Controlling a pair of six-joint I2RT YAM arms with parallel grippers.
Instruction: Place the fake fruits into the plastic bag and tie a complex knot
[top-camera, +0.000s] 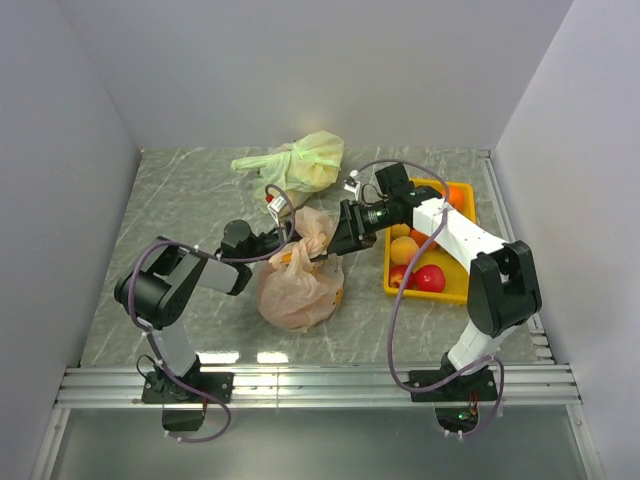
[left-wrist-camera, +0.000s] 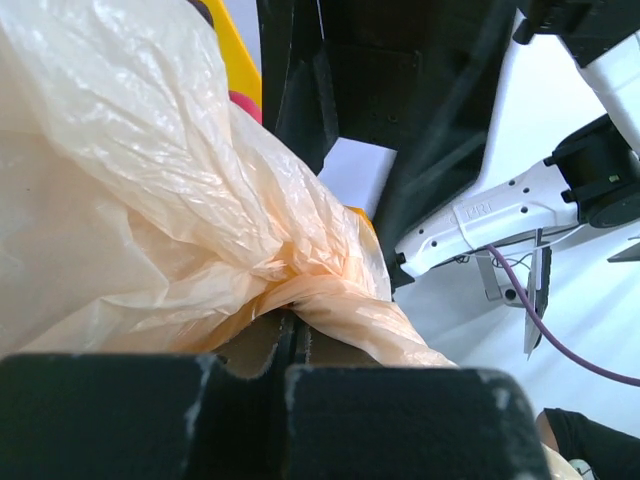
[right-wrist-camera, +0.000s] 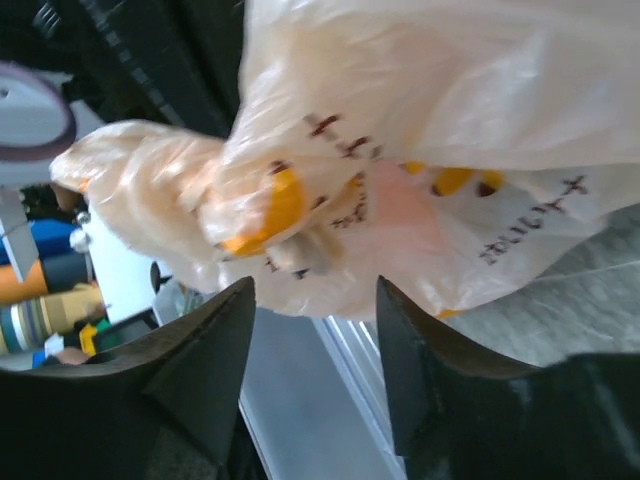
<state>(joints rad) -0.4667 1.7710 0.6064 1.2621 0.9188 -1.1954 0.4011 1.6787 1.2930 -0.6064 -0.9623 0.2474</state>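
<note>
The left gripper (left-wrist-camera: 290, 345) is clamped tight on a twisted strip (left-wrist-camera: 345, 312) of the plastic bag (left-wrist-camera: 140, 190), its two black fingers (left-wrist-camera: 390, 425) pressed together with the rope of film squeezed between them and running off to the right. From that pinch the peach-orange film fans up and to the left in crinkled folds that fill most of the left wrist view. Seen from above, the bag sits on the grey-green marbled table (top-camera: 180, 220) between the two arms, its bulging body low and its gathered top pulled up toward the left gripper. The right gripper (right-wrist-camera: 315, 292) stands with its jaws spread apart and nothing between them; the bag's gathered upper part hangs just beyond the fingertips, close to them, though I cannot tell whether it touches. Through the thin film above those fingers show yellow and orange shapes of fake fruits (right-wrist-camera: 268, 205) already inside, along with dark printed marks on the plastic. To the right of the bag, beside the right arm's white forearm (top-camera: 455, 232), lies a yellow tray (top-camera: 444, 292) holding more fruit, with red apples (top-camera: 430, 278) at its near end and orange pieces farther back. At the rear of the table, well apart from the grippers, rests a pale yellow-green knotted bag (top-camera: 305, 160).
</note>
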